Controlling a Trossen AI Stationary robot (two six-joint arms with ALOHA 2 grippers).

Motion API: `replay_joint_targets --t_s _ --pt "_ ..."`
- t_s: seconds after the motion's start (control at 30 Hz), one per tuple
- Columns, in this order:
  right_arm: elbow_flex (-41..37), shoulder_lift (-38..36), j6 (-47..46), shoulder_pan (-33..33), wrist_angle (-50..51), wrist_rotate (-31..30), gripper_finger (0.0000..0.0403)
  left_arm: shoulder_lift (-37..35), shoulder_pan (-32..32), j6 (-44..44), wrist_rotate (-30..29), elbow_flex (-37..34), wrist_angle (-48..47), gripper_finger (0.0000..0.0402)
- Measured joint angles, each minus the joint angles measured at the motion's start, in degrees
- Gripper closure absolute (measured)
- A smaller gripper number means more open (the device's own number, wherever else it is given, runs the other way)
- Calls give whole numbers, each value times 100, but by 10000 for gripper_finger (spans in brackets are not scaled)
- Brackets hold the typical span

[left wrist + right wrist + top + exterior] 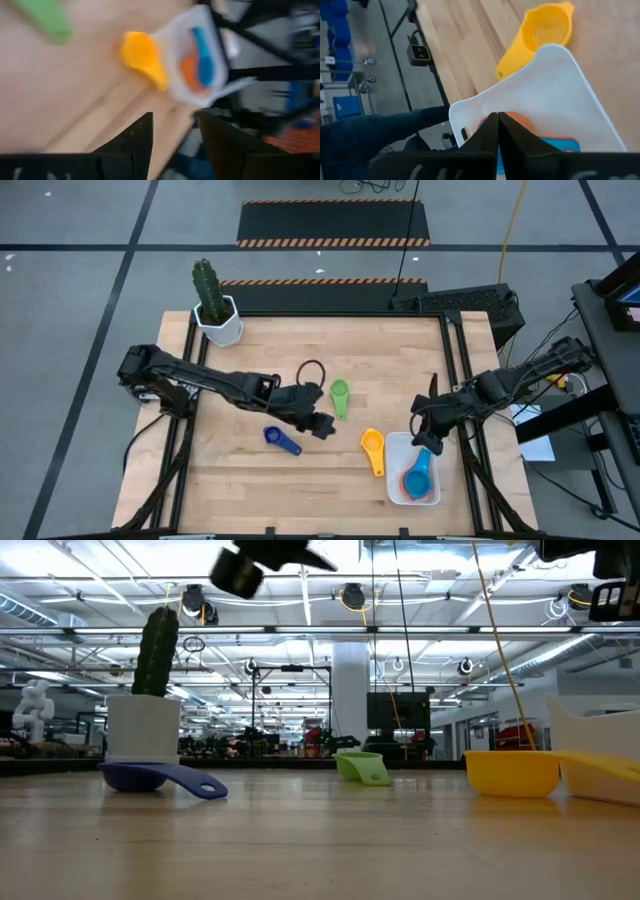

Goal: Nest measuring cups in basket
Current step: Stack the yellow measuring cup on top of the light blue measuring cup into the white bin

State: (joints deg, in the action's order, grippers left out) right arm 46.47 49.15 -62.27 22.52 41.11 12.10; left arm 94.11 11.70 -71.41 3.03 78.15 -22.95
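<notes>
The white basket lies near the table's front right and holds an orange cup with a light blue cup nested in it. A yellow cup rests on the wood just left of the basket. A green cup and a dark blue cup lie near the table's middle. My left gripper hovers open and empty between the dark blue and yellow cups. My right gripper is shut with nothing in it, raised over the basket's far end.
A cactus in a white hexagonal pot stands at the far left corner. A black ring of cable is attached to my left arm. Black frame rails run along the table's left and right edges. Bare wood lies along the near edge.
</notes>
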Motion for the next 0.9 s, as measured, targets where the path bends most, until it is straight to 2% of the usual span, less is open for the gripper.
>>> replay_joint_targets --t_s 0.13,0.33,0.53,0.7,0.9 --pt "1 -178 535 -122 279 7 403 67 37 -349 -24 -513 1341 238" --pt "1 -348 1368 -288 773 13 403 339 159 -778 -65 -673 1432 238" --pt "1 -482 2046 -407 884 161 403 792 433 -1491 -232 -667 2486 234" --pt "1 -505 2485 -521 936 439 403 1314 610 -1917 -313 -560 3326 202" --pt "1 -571 2876 -629 1071 632 403 2049 719 -1913 -322 101 3341 141"
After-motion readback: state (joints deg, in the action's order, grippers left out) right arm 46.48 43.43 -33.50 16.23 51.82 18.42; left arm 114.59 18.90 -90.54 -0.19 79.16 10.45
